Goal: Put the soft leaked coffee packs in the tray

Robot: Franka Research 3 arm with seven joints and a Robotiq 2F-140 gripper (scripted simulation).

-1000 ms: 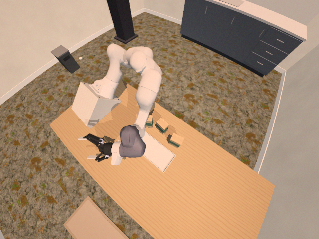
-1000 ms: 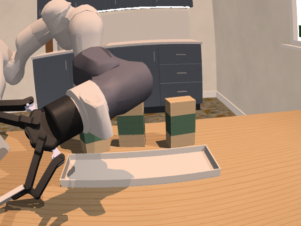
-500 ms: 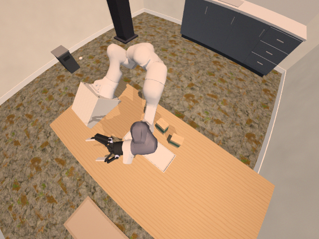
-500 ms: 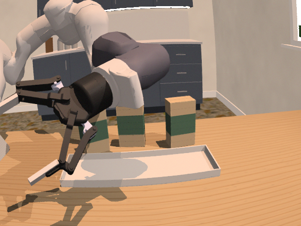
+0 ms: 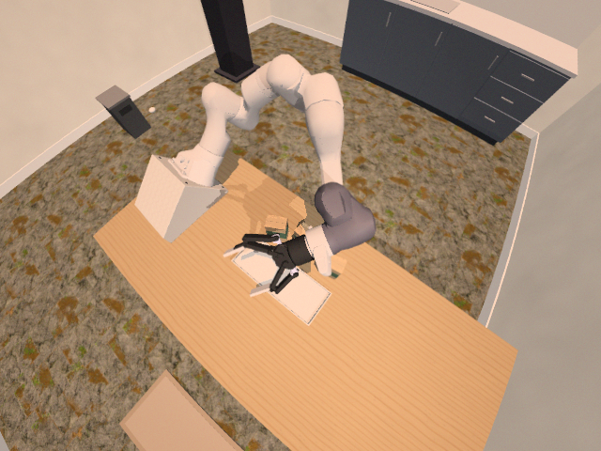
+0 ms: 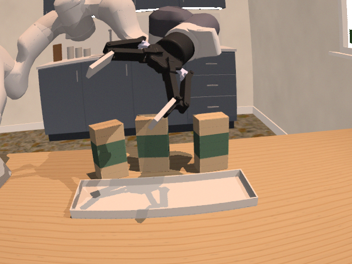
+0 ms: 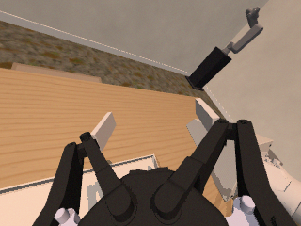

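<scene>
Three coffee packs stand upright in a row behind the tray, each tan with a green band: the left pack [image 6: 108, 149], the middle pack [image 6: 152, 143] and the right pack [image 6: 210, 142]. The shallow white tray [image 6: 163, 196] lies empty in front of them. My gripper [image 6: 129, 91] is wide open and empty. It hangs in the air above the tray's left half, pointing left, with its lower fingertip in front of the middle pack's top. From above, the gripper [image 5: 242, 272] is over the tray's end [image 5: 286, 286], and the arm hides most of the packs; one pack [image 5: 275, 224] shows. The wrist view shows the open fingers over table and a tray corner [image 7: 118, 174].
The robot's white base block [image 5: 172, 198] stands on the table's far left end. Dark cabinets [image 5: 451, 63] line the back wall. A flat board [image 5: 169, 417] lies on the floor near the table's front. A black post [image 5: 230, 36] and a small bin [image 5: 123, 109] stand beyond the table.
</scene>
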